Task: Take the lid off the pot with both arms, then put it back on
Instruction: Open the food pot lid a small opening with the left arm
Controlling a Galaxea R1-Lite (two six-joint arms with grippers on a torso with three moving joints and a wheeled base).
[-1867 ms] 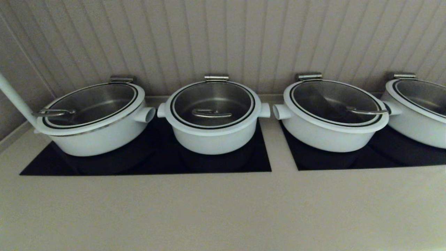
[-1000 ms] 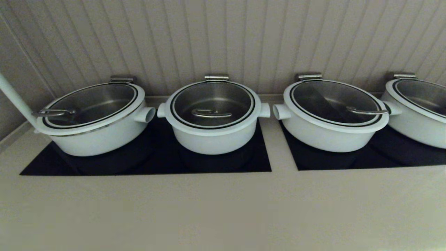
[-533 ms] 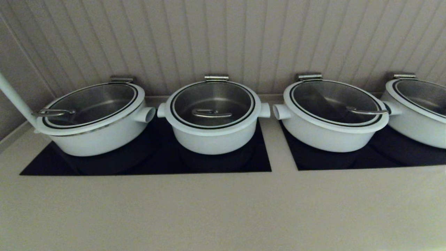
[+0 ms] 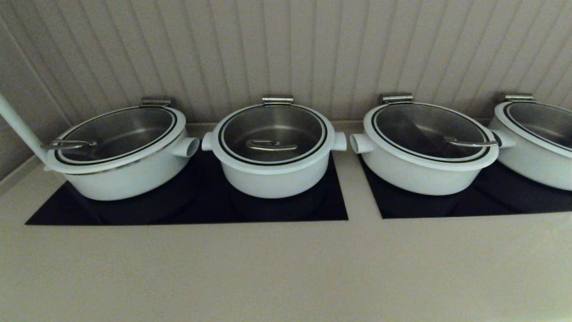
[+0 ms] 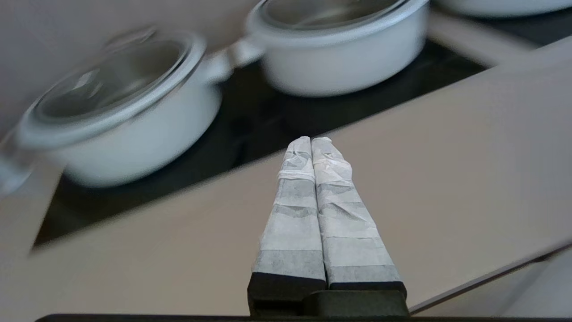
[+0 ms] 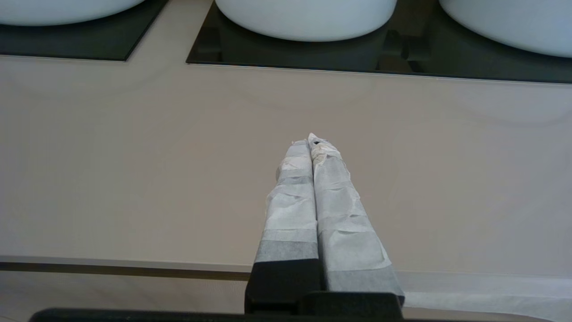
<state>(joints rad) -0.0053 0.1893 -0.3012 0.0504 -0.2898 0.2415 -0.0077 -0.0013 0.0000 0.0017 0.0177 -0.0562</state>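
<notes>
The pot (image 4: 275, 181), deep and white with a stub handle on each side, stands second from the left on a black hob panel (image 4: 187, 210). The lid (image 4: 272, 129) sits on it, its wire handle (image 4: 271, 145) at the middle. Neither arm shows in the head view. In the left wrist view my left gripper (image 5: 311, 139) is shut and empty over the beige counter (image 5: 447, 170), short of the hob, with the pot (image 5: 339, 58) beyond it. In the right wrist view my right gripper (image 6: 311, 139) is shut and empty over the counter (image 6: 134, 156) near its front edge.
Wider white pots with off-centre handles flank the pot: one at left (image 4: 120, 179), one at right (image 4: 420, 174), another at the far right (image 4: 536, 161) on a second hob panel (image 4: 469, 201). A ribbed wall (image 4: 286, 44) stands close behind. A white pole (image 4: 18, 127) leans at far left.
</notes>
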